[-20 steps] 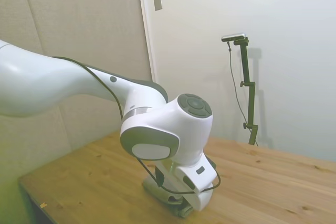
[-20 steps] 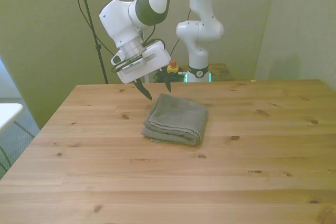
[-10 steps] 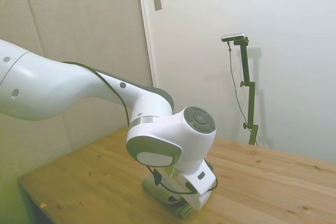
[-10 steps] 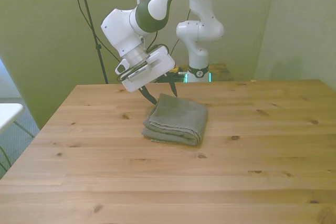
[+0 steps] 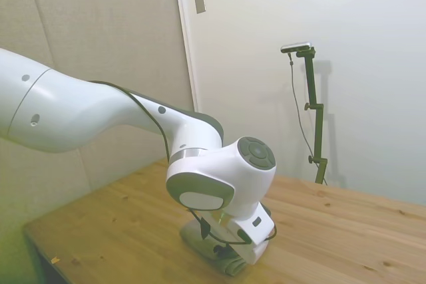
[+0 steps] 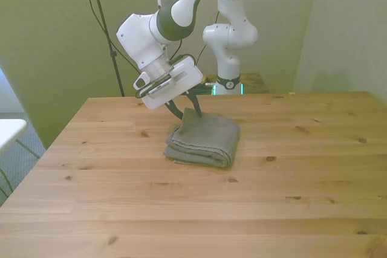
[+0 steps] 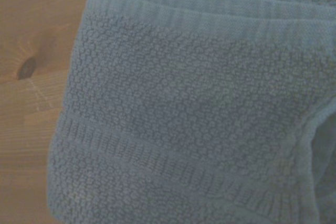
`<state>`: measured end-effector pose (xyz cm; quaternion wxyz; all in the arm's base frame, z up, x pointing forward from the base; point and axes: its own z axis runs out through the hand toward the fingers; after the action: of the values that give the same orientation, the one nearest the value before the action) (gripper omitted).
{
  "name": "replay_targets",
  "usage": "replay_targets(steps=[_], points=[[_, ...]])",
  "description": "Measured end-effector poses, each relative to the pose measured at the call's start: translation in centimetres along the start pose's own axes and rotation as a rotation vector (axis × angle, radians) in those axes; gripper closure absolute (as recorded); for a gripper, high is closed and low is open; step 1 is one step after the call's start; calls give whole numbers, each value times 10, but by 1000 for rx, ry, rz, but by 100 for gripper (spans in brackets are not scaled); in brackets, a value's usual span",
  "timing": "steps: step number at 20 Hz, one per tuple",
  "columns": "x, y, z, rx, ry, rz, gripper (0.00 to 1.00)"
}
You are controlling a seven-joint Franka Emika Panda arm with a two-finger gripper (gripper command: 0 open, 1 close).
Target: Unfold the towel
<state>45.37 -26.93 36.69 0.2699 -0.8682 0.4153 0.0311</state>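
The grey-green towel (image 6: pixel 203 137) lies folded in a thick stack on the wooden table (image 6: pixel 193 209). My gripper (image 6: pixel 185 111) is tilted low over the towel's far corner on the front view's left. It is open, and its dark fingertips (image 6: pixel 196 109) reach down to the cloth's far edge, with nothing held between them. In the side view the wrist housing partly hides the fingers, and only strips of the towel (image 5: pixel 230 265) show beneath it. Close up, the wrist view is filled by the towel's (image 7: pixel 199 114) textured terry surface and folded hems, with bare wood beside it.
A second white robot arm (image 6: pixel 228 34) stands behind the table's far edge. The table's edge on the front view's left (image 6: pixel 60 134) is about a towel's width from the gripper.
The gripper has dropped and shifted toward the towel, from beside its far corner to right over it. The towel has not moved.
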Motion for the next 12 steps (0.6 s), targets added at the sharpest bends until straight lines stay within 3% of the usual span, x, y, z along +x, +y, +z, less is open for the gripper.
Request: replay_targets(steps=[12], points=[[3, -14, -10, 4, 6, -26, 100]])
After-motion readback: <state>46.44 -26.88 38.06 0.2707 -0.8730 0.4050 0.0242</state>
